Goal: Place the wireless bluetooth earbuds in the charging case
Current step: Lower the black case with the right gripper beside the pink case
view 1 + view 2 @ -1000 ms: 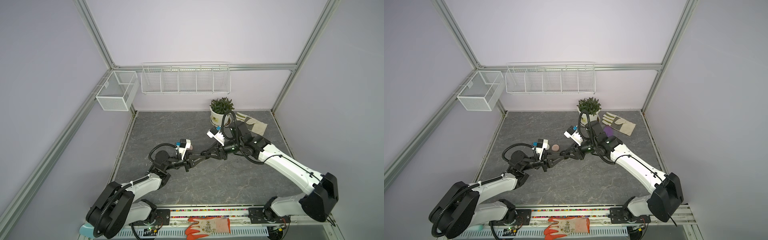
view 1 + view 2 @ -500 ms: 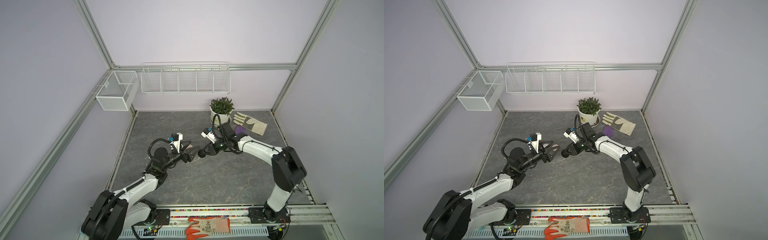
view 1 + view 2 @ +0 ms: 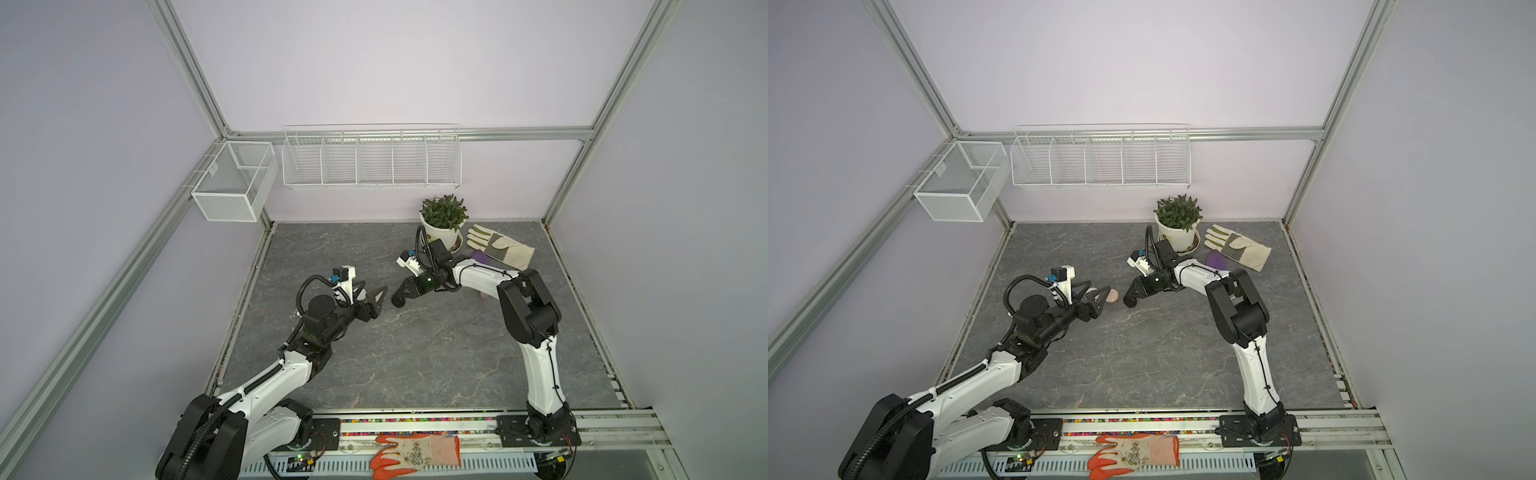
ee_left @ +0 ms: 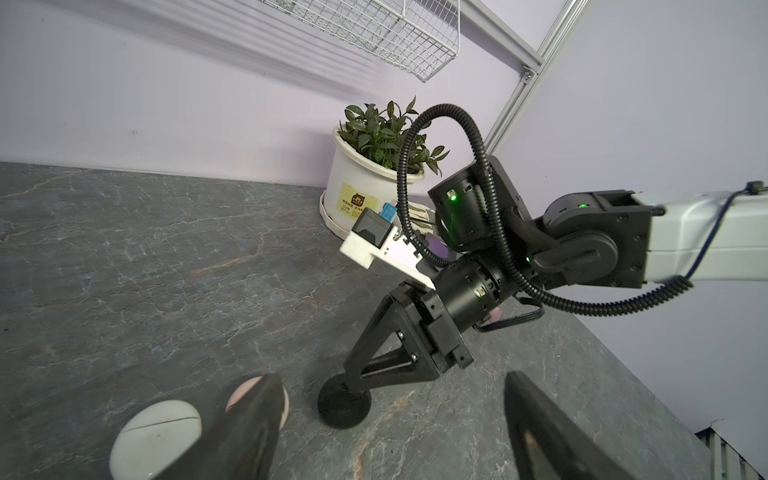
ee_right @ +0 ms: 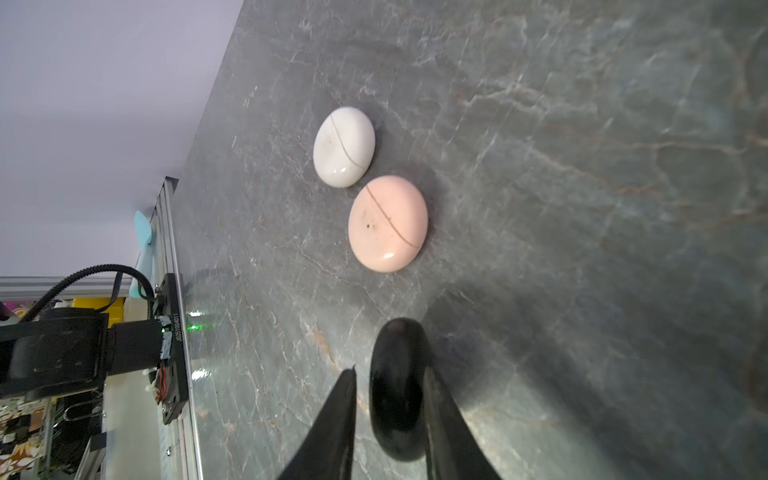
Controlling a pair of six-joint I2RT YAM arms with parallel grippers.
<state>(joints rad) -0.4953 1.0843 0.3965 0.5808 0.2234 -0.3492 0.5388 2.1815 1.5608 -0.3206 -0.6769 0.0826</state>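
Here the black case [image 5: 399, 386] sits pinched between the tips of the right gripper [image 3: 398, 300], down at the table [image 3: 415, 353] near its middle. In the right wrist view it shows as a narrow oval, long axis along the fingers [image 5: 332, 428], its seam too dark to make out. The right arm reaches in with elbow raised, gripper slanting down. The left arm stretches forward, left gripper [image 3: 1098, 286] spread wide and facing the right one. The pink case [image 5: 388, 222] and white case [image 5: 344, 145] lie flat and closed, just beside each other, seams parallel. In the left wrist view a left finger [image 4: 249, 419] hides part of the pink one.
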